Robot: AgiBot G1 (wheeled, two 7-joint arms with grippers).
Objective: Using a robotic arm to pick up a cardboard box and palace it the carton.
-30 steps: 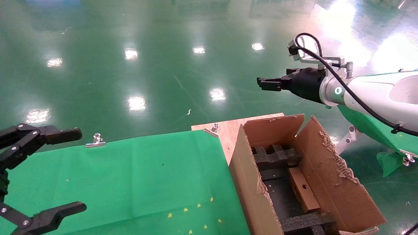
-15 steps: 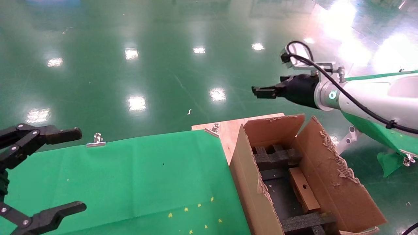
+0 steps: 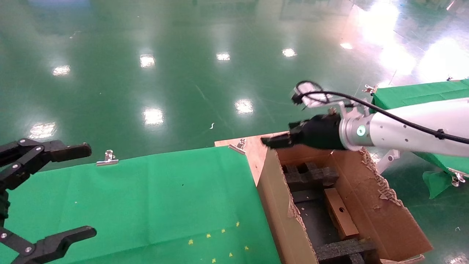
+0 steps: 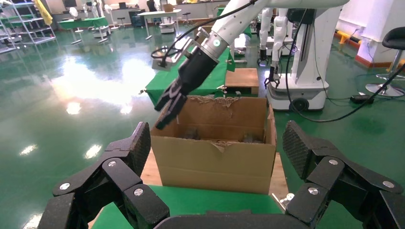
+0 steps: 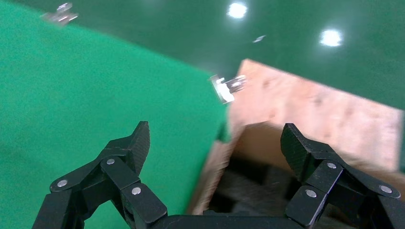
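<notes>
The carton (image 3: 370,194) stands open at the right end of the table, with ragged flaps and black foam blocks (image 3: 309,176) inside. The small cardboard box (image 3: 340,214), with its round hole up, lies inside the carton between the foam blocks. My right gripper (image 3: 273,140), on the white arm with the teal ring, hovers over the carton's far left corner. It is open and empty in the right wrist view (image 5: 216,131), above the carton's wall (image 5: 210,176). My left gripper (image 3: 89,190) is open and empty at the lower left. Its wrist view (image 4: 217,138) faces the carton (image 4: 215,162).
A green cloth (image 3: 146,198) covers the table, held by metal clips (image 3: 107,158) (image 3: 240,144). A wooden board (image 3: 256,146) lies under the carton. Another green-covered table (image 3: 421,91) stands behind my right arm. A white robot base (image 4: 310,57) stands beyond the carton.
My right arm has come down and to the left, from high over the floor to just above the carton's far left corner. The left gripper and the small box have not moved.
</notes>
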